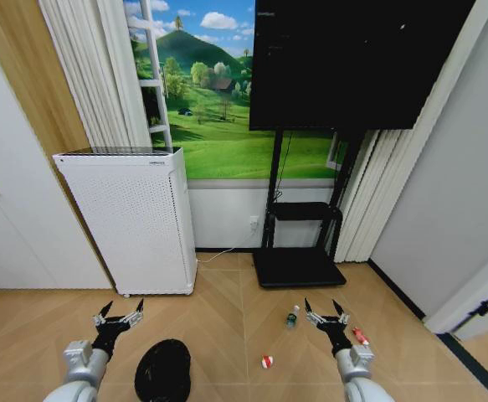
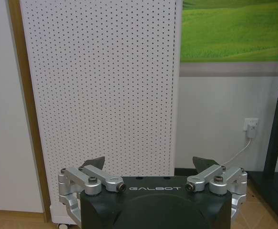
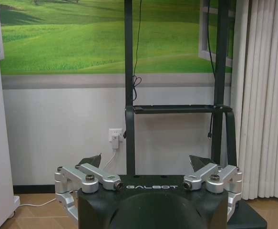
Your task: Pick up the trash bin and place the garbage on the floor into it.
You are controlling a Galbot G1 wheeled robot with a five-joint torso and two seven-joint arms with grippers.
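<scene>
Both grippers are held raised above the floor (image 1: 227, 310), each with its fingers spread wide and nothing between them. In the head view the left gripper (image 1: 118, 316) is seen at the lower left, just beyond the trash bin (image 1: 162, 370), a round black mesh basket standing on the parquet at the bottom edge of that view. The right gripper (image 1: 327, 312) is seen at the lower right, among the garbage.

Three pieces of litter are noted on the boards. A small clear bottle (image 1: 292, 316) with a greenish label lies just to the left of the right gripper. One red-and-white wrapper (image 1: 360, 336) lies just to its right, and a second wrapper (image 1: 266, 362) lies nearer the robot, between the bin and the right arm. The print on the label and wrappers cannot be read.

The word "GALBOT" is read on the black body of the left gripper (image 2: 150, 168) in the left wrist view, and again on the right gripper (image 3: 148, 164) in the right wrist view.

A white perforated appliance (image 1: 135, 222) stands against the wall ahead of the left arm. A black TV stand (image 1: 298, 243) stands ahead of the right arm, and a white plug (image 3: 114, 139) is seated in the wall socket beside it.
</scene>
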